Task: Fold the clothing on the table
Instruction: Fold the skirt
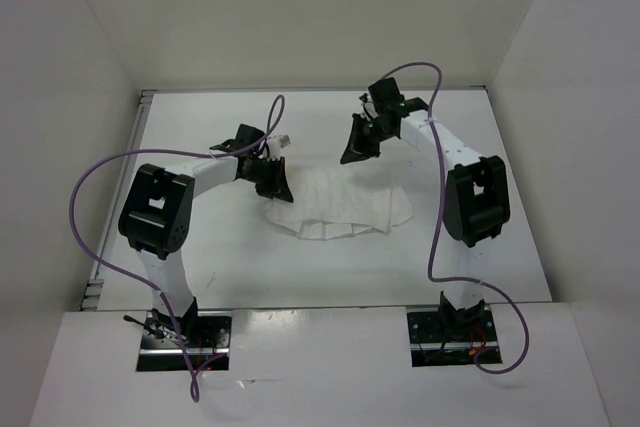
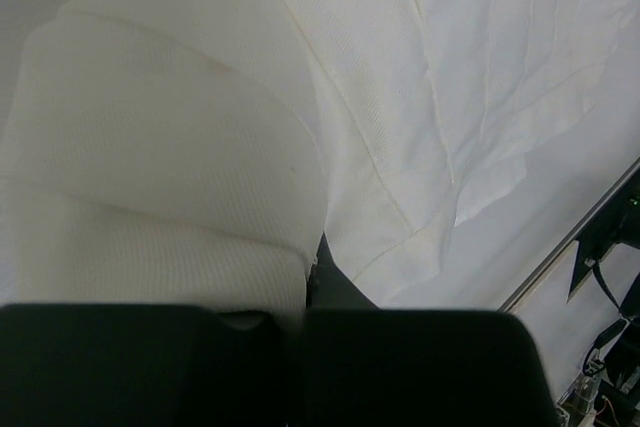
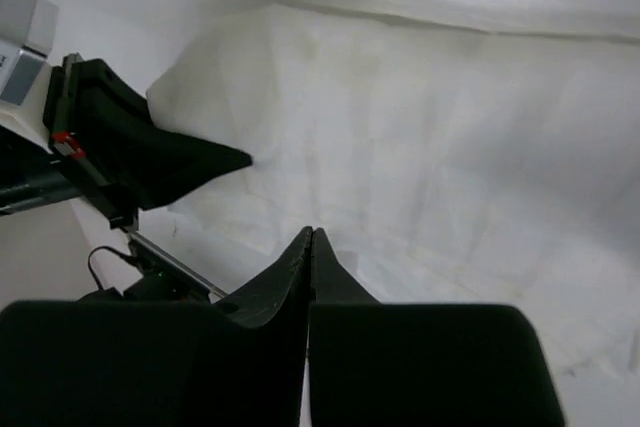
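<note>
With the left pincer (image 2: 318, 269) closed on the left side of the thin, wrinkled white fabric garment (image 1: 345, 209), which lies around the middle of the glossy white bench (image 1: 500, 267), the fold should go best if the right pincer (image 3: 311, 237) opens and takes the far right corner, so both sides lift level. That right pincer is shut tip to tip with nothing visible between. The left arm bends low over the garment's left side, while the right arm reaches further out, its pincer near the garment's far edge; whether it touches the fabric I cannot tell.
</note>
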Controlling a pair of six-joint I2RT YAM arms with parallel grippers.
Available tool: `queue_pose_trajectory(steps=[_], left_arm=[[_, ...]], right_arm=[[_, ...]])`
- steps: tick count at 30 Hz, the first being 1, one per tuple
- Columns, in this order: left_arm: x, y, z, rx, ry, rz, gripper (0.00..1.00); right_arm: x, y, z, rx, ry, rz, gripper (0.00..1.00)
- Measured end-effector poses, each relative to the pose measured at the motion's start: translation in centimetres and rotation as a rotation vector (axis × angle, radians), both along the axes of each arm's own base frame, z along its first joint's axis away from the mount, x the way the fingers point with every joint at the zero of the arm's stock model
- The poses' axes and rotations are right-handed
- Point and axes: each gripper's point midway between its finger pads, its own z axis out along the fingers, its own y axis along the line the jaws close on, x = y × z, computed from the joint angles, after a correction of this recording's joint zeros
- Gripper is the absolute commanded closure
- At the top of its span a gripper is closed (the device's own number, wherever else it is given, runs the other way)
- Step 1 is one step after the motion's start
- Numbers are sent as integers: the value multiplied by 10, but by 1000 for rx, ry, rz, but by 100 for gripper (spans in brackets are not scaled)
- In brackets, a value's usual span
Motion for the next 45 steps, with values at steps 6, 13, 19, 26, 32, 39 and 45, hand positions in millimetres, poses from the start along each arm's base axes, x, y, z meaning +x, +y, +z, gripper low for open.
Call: queue_pose_trajectory(steps=[6,13,19,26,32,39,45], left_arm=[[2,3,0,20,-1,24,100],[4,3,10,14,-14,45,100],[5,3,15,12,-27,50,100],[3,-10,37,1,-61,18,95],[-12,-90,92,-78,-196,-170,94],[-25,-111,75,-63,-150,-238,94],[-8,-83,72,-31,-143,-180,94]], right_arm=[[8,25,-48,63,99,49,100],[10,39,-88,127,189,53,100],[17,48,-104,158,220,46,100],[29,60,-122,109,216,29,100],[20,90,-119,117,219,77,100],[18,96,-119,103,208,84,89],[37,35,-92,97,165,-18,75]])
